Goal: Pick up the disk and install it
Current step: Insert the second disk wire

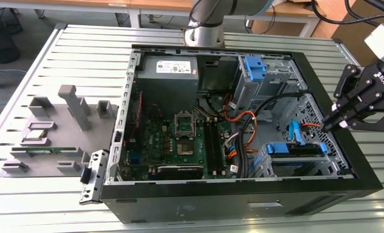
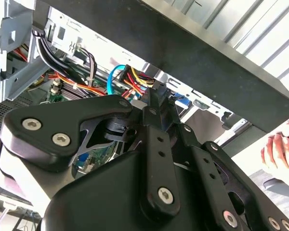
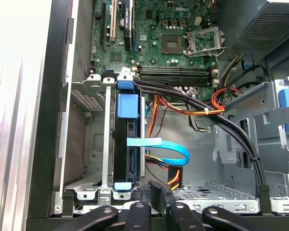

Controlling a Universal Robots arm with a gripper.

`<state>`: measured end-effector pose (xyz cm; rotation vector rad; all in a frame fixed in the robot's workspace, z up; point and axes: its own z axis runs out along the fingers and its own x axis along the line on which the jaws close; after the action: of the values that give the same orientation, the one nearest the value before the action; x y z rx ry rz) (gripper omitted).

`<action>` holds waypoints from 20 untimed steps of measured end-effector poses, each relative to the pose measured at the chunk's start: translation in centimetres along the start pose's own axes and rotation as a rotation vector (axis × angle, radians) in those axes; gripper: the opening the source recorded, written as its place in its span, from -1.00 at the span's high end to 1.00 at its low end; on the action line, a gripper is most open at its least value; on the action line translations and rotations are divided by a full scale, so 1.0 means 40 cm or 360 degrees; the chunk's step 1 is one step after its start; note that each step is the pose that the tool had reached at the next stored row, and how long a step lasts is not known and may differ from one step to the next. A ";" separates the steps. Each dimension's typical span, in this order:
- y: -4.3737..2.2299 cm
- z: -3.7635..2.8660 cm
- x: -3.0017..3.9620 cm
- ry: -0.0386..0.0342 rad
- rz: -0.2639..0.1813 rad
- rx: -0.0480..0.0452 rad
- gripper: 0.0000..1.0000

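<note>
The gripper (image 1: 335, 127) was black with silver screws. Just beside its fingers (image 3: 156, 191) ran a light-blue ribbon cable (image 3: 160, 146) and orange, yellow and red wires (image 3: 172, 181). Beyond them, the disk's (image 3: 125, 144) rails were blue, the motherboard (image 3: 164, 33) green, the case (image 1: 243, 206) black.
</note>
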<state>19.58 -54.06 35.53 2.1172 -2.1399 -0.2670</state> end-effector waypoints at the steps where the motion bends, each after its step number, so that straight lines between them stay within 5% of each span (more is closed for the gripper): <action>1: -0.002 0.001 -0.001 0.0001 0.0000 -0.0004 0.53; 8: -0.014 0.008 -0.008 0.0008 0.0003 -0.0038 0.53; 12: -0.020 0.013 -0.011 0.0028 0.0009 -0.0063 0.53; 17: -0.022 0.015 -0.011 0.0038 0.0012 -0.0086 0.53; 20: -0.022 0.015 -0.011 0.0039 0.0012 -0.0088 0.53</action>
<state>20.31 -53.58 34.76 2.0708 -2.1016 -0.2946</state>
